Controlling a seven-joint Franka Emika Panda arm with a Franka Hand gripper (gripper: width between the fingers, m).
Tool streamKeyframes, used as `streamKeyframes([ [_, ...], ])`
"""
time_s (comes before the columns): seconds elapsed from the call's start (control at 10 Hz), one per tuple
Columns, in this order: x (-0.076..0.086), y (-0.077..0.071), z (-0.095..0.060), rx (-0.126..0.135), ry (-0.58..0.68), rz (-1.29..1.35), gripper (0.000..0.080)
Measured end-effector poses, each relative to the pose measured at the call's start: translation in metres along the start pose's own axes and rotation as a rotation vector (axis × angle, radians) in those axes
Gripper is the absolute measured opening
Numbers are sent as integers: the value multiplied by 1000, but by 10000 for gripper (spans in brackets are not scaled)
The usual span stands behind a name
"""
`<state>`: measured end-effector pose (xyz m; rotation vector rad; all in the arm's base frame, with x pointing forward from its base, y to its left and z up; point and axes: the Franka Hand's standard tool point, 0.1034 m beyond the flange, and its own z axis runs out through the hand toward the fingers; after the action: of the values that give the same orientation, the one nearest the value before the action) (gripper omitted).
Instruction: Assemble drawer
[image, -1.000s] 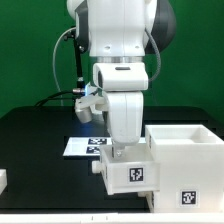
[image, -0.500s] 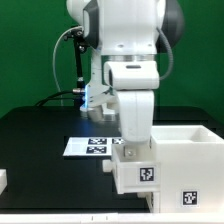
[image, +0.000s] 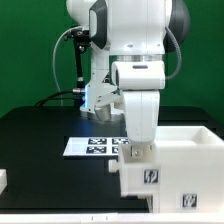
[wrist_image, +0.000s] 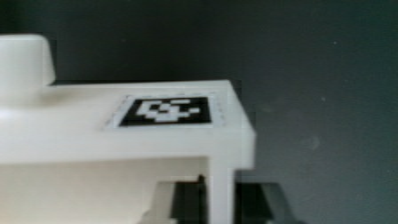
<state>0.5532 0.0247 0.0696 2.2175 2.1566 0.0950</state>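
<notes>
My gripper (image: 133, 152) is shut on the thin upright wall of a small white drawer box (image: 147, 176) with a black-and-white tag on its front. The box hangs right against the large white cube housing (image: 192, 150) at the exterior view's right; the seam between them is hard to tell. In the wrist view the box (wrist_image: 107, 140) takes up the lower left, with its tag (wrist_image: 173, 110) and a rounded knob (wrist_image: 22, 60). My gripper (wrist_image: 217, 202) has its dark fingers (wrist_image: 178, 202) on either side of the box's wall.
The marker board (image: 92, 146) lies flat on the black table behind the box. A small white part (image: 3, 181) shows at the exterior view's left edge. A green wall stands behind the arm.
My gripper has carried the small box to the exterior view's right, closer against the housing. The housing and the marker board have not moved.
</notes>
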Motion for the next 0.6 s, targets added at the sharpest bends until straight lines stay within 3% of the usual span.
streamKeyframes([
  [0.2, -4, 2, -6, 9, -10, -1, 361],
  [0.3, -7, 6, -17, 7, -20, 1, 361],
  [0.4, -15, 9, -27, 15, -34, -3, 559],
  [0.5, -25, 15, -37, 25, -48, -3, 559],
  [0.6, -31, 23, -44, 23, -53, -6, 632],
])
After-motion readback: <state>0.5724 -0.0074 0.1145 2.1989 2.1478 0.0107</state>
